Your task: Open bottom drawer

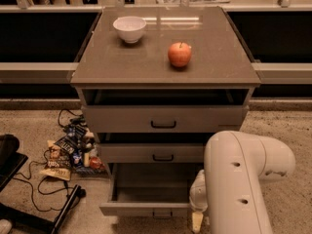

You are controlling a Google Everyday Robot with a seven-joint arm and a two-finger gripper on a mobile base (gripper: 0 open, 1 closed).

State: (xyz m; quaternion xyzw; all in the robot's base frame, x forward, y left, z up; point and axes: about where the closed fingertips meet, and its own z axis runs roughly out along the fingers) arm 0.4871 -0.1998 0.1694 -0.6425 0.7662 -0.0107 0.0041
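Downward, arm [241,179] hangs by open bottom drawer [146,194], R front; tool [197,222] there, state can't tell.

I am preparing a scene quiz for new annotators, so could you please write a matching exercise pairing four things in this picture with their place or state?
Things:
1. bottom drawer
2. apple
3. bowl
4. gripper

Places or states:
A. white, at the back left of the cabinet top
B. pulled out, plain grey inside showing
C. low down, by the right end of the lowest drawer front
D. red, right of the middle of the cabinet top

Pairs: 1-B, 2-D, 3-A, 4-C
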